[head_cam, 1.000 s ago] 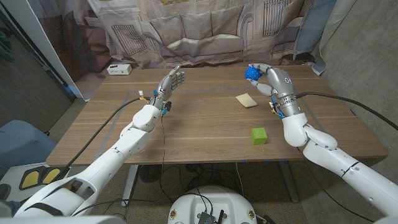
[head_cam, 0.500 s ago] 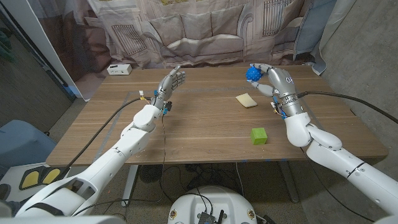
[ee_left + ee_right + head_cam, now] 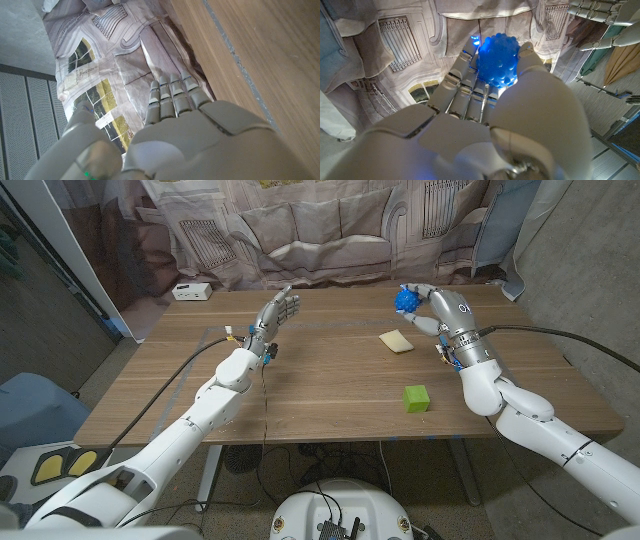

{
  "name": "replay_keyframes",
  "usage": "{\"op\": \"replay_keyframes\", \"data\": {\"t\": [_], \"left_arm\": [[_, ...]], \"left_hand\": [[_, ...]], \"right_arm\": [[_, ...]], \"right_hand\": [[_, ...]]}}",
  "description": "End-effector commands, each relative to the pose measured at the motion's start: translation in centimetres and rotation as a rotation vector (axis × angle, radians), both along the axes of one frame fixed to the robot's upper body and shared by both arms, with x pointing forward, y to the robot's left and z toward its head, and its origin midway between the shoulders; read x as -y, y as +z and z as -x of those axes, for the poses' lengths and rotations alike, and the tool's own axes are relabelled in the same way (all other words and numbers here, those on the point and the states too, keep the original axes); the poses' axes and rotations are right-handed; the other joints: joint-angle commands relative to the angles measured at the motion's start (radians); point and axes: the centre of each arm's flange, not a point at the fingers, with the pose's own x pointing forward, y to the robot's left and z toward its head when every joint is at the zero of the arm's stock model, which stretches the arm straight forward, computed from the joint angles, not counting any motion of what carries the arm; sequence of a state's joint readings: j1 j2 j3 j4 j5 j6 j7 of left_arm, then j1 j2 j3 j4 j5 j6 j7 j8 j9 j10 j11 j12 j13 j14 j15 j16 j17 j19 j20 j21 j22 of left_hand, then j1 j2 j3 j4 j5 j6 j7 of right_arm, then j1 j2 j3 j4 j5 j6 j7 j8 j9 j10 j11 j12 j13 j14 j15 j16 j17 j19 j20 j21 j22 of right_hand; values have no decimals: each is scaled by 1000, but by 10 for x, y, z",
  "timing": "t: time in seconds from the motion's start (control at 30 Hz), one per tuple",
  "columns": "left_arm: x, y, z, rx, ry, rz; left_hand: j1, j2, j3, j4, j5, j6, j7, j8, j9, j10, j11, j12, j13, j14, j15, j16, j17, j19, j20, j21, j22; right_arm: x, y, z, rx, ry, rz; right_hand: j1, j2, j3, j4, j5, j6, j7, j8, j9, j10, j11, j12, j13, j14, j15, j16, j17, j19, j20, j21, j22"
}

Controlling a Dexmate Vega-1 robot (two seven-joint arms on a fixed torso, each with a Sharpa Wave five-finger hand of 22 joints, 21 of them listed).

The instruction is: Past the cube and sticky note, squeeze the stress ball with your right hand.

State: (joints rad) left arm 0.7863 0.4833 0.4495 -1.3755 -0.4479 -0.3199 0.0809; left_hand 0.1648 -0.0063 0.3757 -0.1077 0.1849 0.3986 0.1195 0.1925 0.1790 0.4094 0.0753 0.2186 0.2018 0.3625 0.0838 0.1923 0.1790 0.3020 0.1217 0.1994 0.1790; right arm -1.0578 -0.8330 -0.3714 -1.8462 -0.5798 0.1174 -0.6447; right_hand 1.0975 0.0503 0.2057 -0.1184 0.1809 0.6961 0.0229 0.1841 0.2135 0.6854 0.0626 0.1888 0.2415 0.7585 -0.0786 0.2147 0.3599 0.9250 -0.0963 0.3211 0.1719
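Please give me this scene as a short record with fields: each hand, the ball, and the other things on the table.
right hand: fingers wrapped around the blue ball
blue ball: bumpy, held at the table's far side
left hand: holds nothing, fingers apart, above the table
green cube: on the table, near edge
sticky note: between cube and ball
white box: far left corner

You had a bright blue, knobbly-surfaced stress ball (image 3: 405, 299) in the pale grey right hand (image 3: 432, 305). The cube (image 3: 416, 398) was green and the sticky note (image 3: 396, 341) a pale yellow. Both lay on a table (image 3: 330, 380) of brown wood grain. The left hand (image 3: 274, 313) was the same pale grey. The backdrop cloth (image 3: 300, 230) carried a grey-beige printed pattern of a sofa and windows. A small white box (image 3: 191, 291) sat at the table's far corner.
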Motion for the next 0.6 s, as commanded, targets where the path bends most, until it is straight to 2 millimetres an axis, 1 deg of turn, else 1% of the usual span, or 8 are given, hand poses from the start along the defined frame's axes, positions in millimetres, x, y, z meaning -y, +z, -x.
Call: {"op": "replay_keyframes", "data": {"t": [0.03,0.23,0.43,0.6], "left_arm": [[-3,1,3,1,10,-4],[-4,2,4,6,11,-8],[-10,4,6,14,16,-4],[-15,5,8,23,23,1]], "left_hand": [[-1,11,1,-7,0,4,2,1,5,8,-5,0,5,6,2,-1,3,10,-1,4,3],[0,12,1,-7,0,3,0,1,5,9,-3,0,5,7,1,-1,3,10,0,3,3],[0,13,1,-7,0,4,3,1,5,8,-2,0,5,6,1,-1,3,10,1,3,3],[0,13,1,-7,0,3,3,0,5,7,2,-1,5,5,2,-1,3,12,-4,4,3]], "right_arm": [[-8,-5,-4,-31,14,35],[-15,-9,-8,-53,27,51],[-23,-10,-9,-74,28,87],[-29,-11,-12,-87,29,110]], "right_hand": [[0,14,2,-7,0,3,-1,8,2,1,0,5,-1,0,-29,7,5,-1,-3,-6,2],[-4,17,2,-6,0,3,-2,9,2,3,2,7,-1,-1,-29,7,4,-1,-2,-7,2],[-4,17,3,-7,0,4,-1,10,1,2,4,8,-1,-1,-29,7,2,0,0,-8,2],[-4,17,4,-9,0,4,-2,11,1,2,3,8,-2,0,-29,7,1,1,0,-9,3]]}}
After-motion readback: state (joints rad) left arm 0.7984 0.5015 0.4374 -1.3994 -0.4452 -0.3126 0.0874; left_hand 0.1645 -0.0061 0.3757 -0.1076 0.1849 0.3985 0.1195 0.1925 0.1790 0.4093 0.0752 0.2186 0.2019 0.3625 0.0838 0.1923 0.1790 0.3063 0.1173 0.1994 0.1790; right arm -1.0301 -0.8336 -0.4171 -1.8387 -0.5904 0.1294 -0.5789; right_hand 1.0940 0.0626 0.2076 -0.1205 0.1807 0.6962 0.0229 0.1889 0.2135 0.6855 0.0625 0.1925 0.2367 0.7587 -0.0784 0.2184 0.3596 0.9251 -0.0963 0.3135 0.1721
